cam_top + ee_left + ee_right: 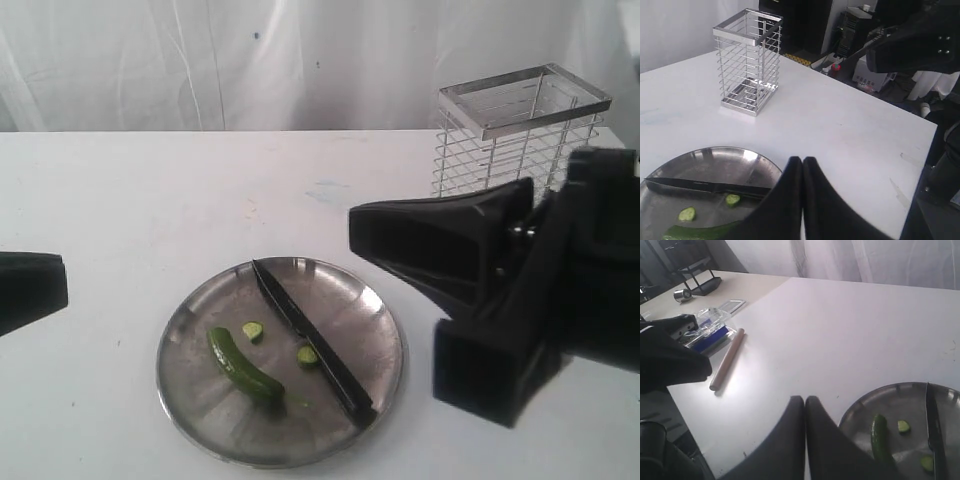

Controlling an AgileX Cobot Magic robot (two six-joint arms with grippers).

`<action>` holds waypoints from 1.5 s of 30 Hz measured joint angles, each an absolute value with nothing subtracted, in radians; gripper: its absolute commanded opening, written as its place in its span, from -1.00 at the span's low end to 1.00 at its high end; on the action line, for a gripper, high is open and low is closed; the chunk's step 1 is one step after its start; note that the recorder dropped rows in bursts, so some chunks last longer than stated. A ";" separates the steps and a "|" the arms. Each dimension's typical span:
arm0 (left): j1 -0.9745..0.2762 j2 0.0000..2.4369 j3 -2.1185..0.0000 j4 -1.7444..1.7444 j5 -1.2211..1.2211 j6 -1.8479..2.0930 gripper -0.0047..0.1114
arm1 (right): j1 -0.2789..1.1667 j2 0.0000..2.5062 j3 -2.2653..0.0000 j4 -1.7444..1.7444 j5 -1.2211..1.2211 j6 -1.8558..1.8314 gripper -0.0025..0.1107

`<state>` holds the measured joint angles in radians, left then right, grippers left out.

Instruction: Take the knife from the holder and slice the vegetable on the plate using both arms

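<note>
Lying loose on the plate [345, 300], the knife [310, 340] was in neither claw.
Left claw [803, 162] and right claw [805, 401] were pinched shut on nothing, clear of the plate, probably because two slices [253, 331] already lay cut beside the vegetable [243, 367]. The knife ran diagonally, tip toward the frame's upper left, handle lower right; the holder [520, 130] stood upper right.
</note>
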<state>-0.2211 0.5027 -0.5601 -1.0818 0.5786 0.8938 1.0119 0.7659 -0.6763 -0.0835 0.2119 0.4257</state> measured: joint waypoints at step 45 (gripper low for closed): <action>-0.221 0.503 -0.560 -1.078 0.591 0.896 -0.92 | 0.383 0.006 -0.006 -0.168 0.288 0.191 -0.96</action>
<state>-0.2211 0.5027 -0.5601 -1.0778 0.5909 0.8956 0.3832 0.0058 -0.0056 -0.1677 0.2885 0.1911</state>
